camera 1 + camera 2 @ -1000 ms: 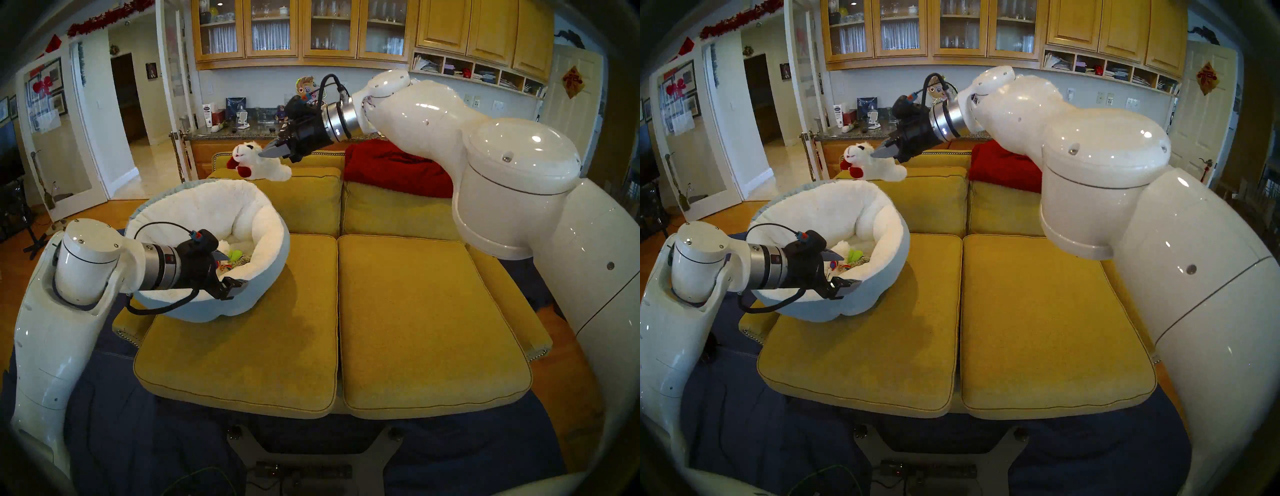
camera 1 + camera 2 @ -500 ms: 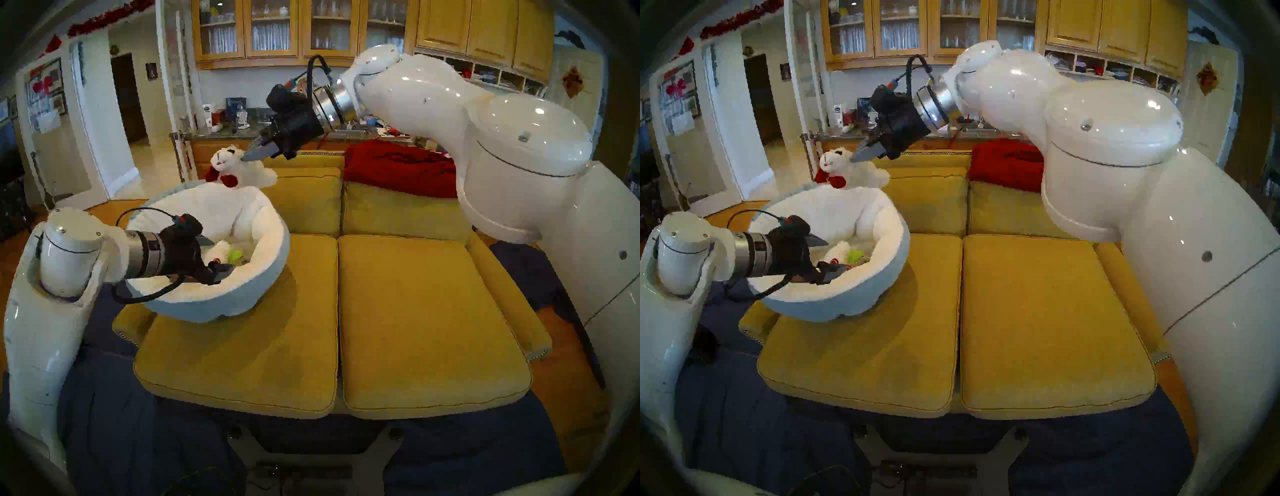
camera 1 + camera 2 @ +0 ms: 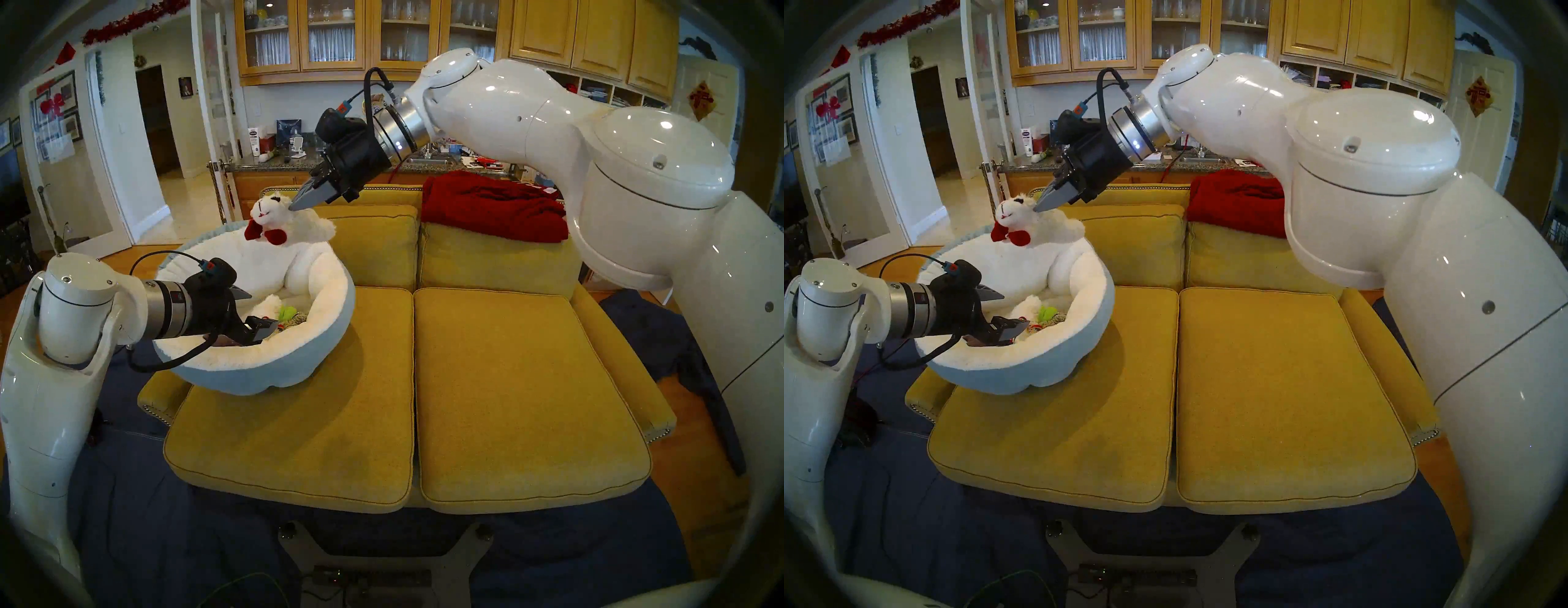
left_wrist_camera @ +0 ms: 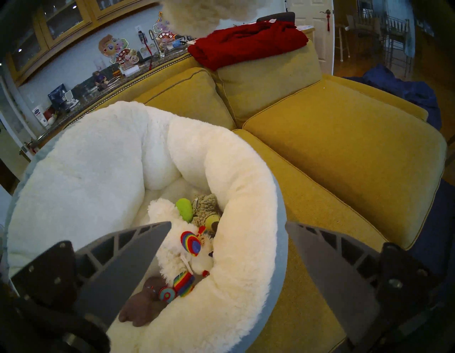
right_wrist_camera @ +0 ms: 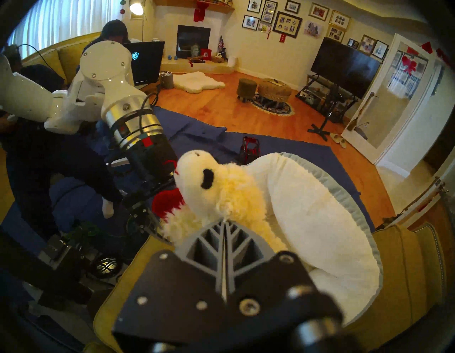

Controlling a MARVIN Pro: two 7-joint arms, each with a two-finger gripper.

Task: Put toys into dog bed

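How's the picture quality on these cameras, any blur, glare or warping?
Head views: sharp, fisheye-bowed cabinets, glare spots on the right arm's white shell. Left wrist: dog bed crisp, near fingers soft. Right wrist: lamb toy and gripper reasonably sharp, room beyond clear.

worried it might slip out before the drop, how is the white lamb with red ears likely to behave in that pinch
The white lamb looks soft and floppy: its body trails off sideways from the right gripper, which is shut on fleece at its head. It seems light, hanging from that small pinch. Released, it would likely flop rather than roll, though it hangs by the far rim of the dog bed and might catch there.
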